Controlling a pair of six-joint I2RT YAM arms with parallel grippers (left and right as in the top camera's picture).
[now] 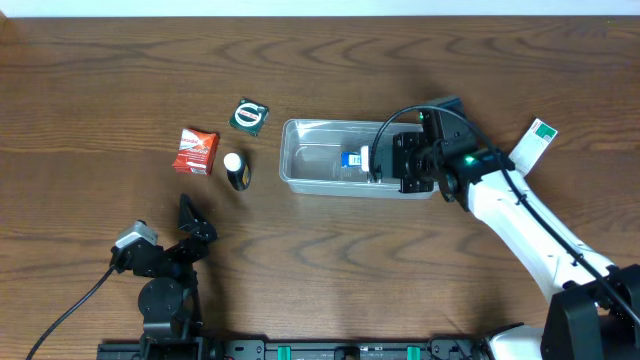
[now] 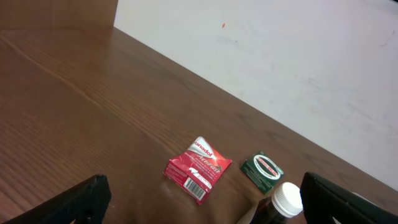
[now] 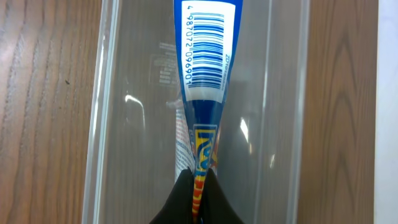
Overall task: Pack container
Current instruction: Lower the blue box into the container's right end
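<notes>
1. Brown wood-grain table (image 1: 100, 80) carries everything in the overhead view; the container (image 1: 300, 178), a clear shallow plastic tub with rounded corners, sits near the middle with its long side running from 9 to 3 o'clock.
2. Right gripper (image 3: 198, 198) reaches over the container's 3 o'clock end, jaws pinched tight on the tail of a blue-and-white packet (image 3: 205, 56).
3. In the right wrist view, the packet's barcode panel points toward 12 o'clock, and the clear walls show at 9 and 3 o'clock of it.
4. From overhead the packet lies inside the tub's outline toward the 3 o'clock end; whether it touches the floor I cannot tell.
5. Left gripper (image 1: 193, 222) hangs at about 8 o'clock from the container, well apart, jaws spread wide and holding nothing.
6. A dark bottle (image 1: 236, 170) with a white cap stands at 9 o'clock of the container, near its short wall but apart from it.
7. A red packet (image 1: 195, 150) lies at 9 o'clock of the bottle, close by.
8. A green packet (image 1: 249, 116) lies at 10 o'clock of the container, near its corner.
9. A white card (image 1: 535, 143) with a green corner lies at 3 o'clock, beyond the right arm.
</notes>
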